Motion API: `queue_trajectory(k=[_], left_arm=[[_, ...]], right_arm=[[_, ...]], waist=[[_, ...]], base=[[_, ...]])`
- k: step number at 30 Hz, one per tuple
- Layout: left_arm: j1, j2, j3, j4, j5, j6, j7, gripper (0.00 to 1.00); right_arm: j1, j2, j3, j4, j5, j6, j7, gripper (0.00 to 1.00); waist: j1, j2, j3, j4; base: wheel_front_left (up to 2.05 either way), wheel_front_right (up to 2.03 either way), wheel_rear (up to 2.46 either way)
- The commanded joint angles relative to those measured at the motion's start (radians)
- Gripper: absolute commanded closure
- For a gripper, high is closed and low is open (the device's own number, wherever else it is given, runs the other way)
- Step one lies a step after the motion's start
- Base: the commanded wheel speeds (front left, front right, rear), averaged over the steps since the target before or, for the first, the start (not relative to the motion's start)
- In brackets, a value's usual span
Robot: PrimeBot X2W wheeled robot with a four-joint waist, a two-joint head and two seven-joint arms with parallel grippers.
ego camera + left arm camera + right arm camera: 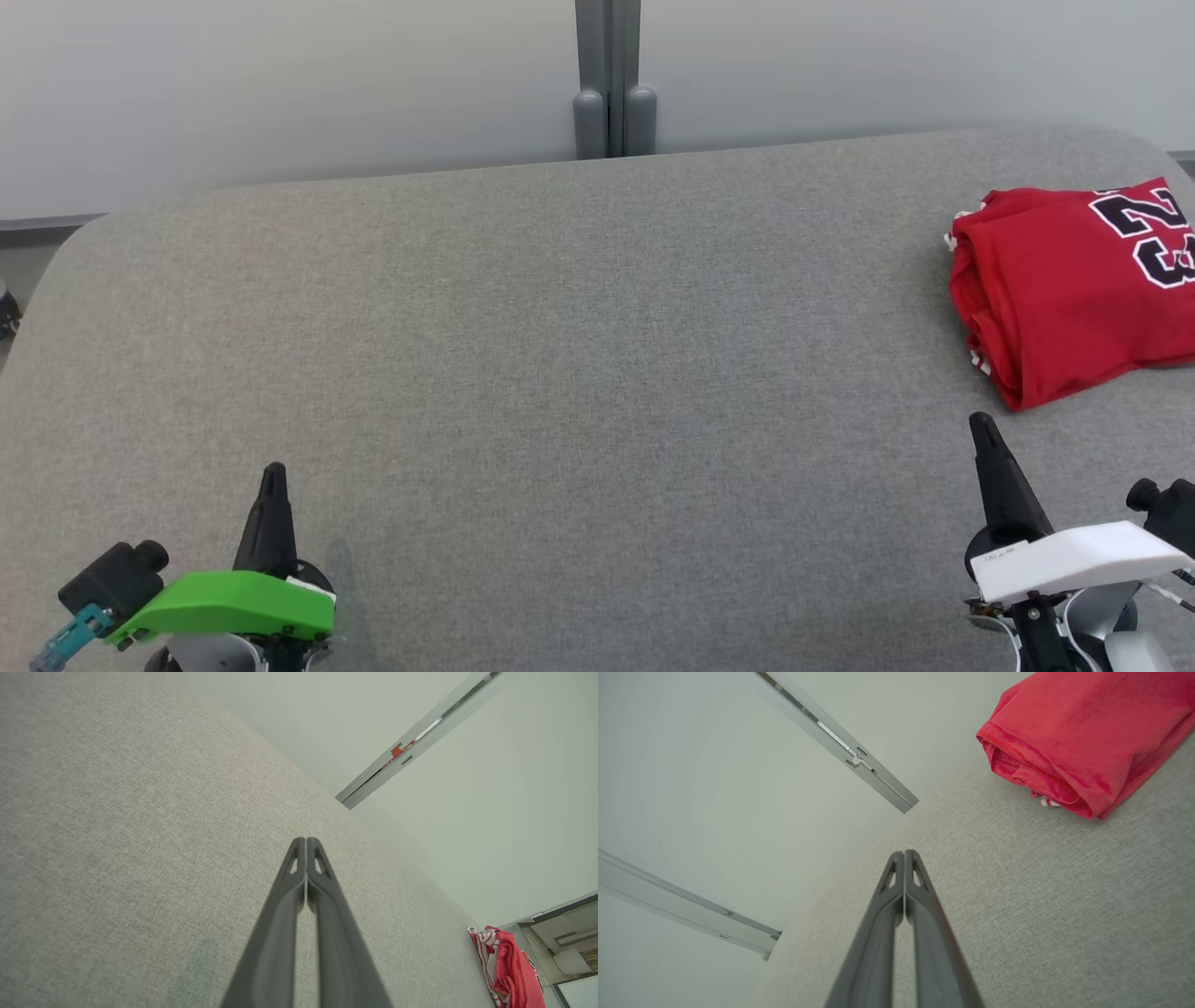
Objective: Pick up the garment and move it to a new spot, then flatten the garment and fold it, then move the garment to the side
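Note:
The garment (1064,289) is a red jersey with black-and-white numbers, folded into a compact bundle at the right edge of the grey table (560,355). It also appears as a red bundle (507,970) at the far lower right of the left wrist view and as red cloth (1083,737) at the upper right of the right wrist view. My right gripper (980,425) is shut and empty, just in front of the jersey's near corner. At the lower left, far from the jersey, my left gripper (274,471) is shut and empty as well. Fingertips touch in both wrist views (306,841) (904,853).
The grey fabric-covered table has rounded far corners. A pale wall (280,84) rises behind it with a grey vertical post (611,84) at the middle. Broad bare cloth surface lies between the two grippers.

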Motion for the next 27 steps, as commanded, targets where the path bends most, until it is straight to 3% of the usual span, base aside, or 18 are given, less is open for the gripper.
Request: queue_trajectory(k=[1, 27], left_arm=[[-0.030, 0.001, 0.013, -0.008, -0.033, -0.008, 0.008, 1.00], [-0.048, -0.016, 0.063, -0.002, -0.314, -0.034, 0.086, 1.00]], right_arm=[[-0.023, -0.007, 0.000, -0.001, 0.037, 0.000, 0.003, 1.00], [-0.072, -0.011, -0.006, 0.076, 0.333, 0.000, 0.040, 1.00]], waist=[[0.0000, 0.0000, -0.001, 0.000], [0.0000, 0.0000, -0.012, -0.007]], base=[[0.00, 0.00, 0.00], [0.00, 0.00, 0.00]])
